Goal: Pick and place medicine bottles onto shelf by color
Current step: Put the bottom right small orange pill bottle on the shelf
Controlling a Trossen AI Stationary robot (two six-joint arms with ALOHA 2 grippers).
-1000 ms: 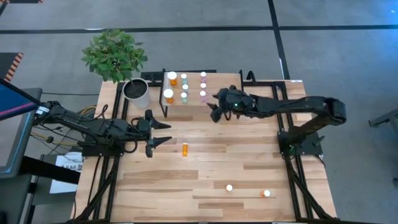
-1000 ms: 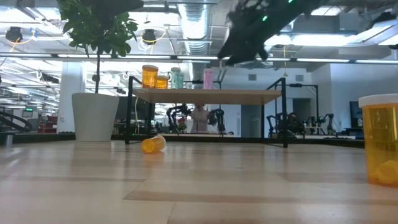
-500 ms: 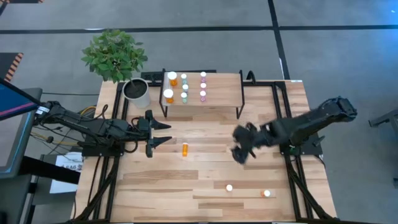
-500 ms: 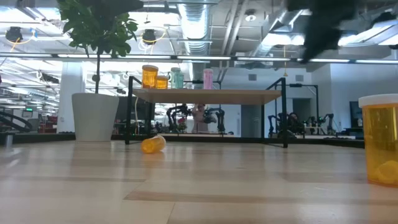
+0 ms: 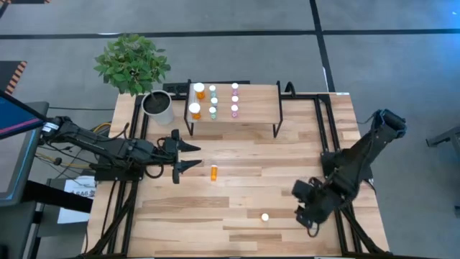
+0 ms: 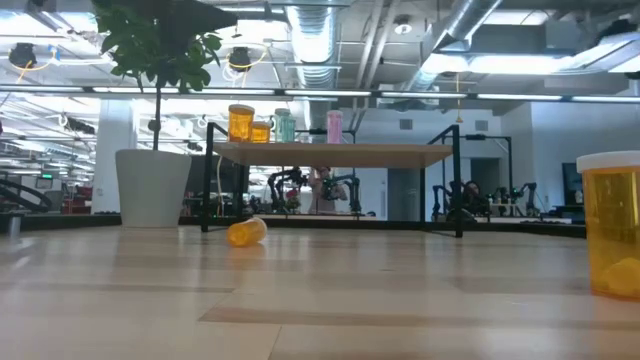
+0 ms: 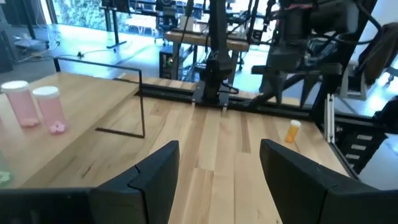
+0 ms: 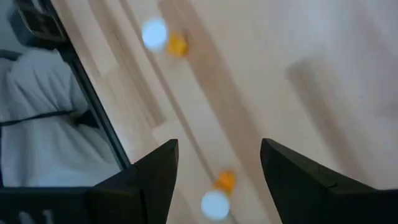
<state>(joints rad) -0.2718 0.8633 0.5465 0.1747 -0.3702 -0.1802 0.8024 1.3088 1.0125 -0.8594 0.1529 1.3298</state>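
The shelf [image 5: 244, 106] stands at the table's far side on thin black legs. On it stand orange [image 5: 199, 91], teal [image 5: 213, 111] and pink [image 5: 235, 90] medicine bottles. One orange bottle [image 5: 213, 172] lies on its side mid-table. A white-capped one [image 5: 264, 216] stands near the front edge. My right gripper [image 5: 307, 214] hovers open at the near right, tipped downward. Two orange bottles [image 8: 160, 36] [image 8: 217, 198] show below it in the right wrist view. My left gripper [image 5: 194, 155] waits open left of the lying bottle, holding nothing.
A white plant pot [image 5: 158, 106] with a leafy plant stands left of the shelf. In the low view a large orange bottle [image 6: 610, 225] stands close at the right. Tabletop with a few orange bottles on it lies between the shelf and the front edge.
My right gripper has swung from the front right of the shelf across the table to the near right corner. On the way it has tipped from nearly level to pointing steeply down. It now covers the spot of the rightmost standing bottle in the high view.
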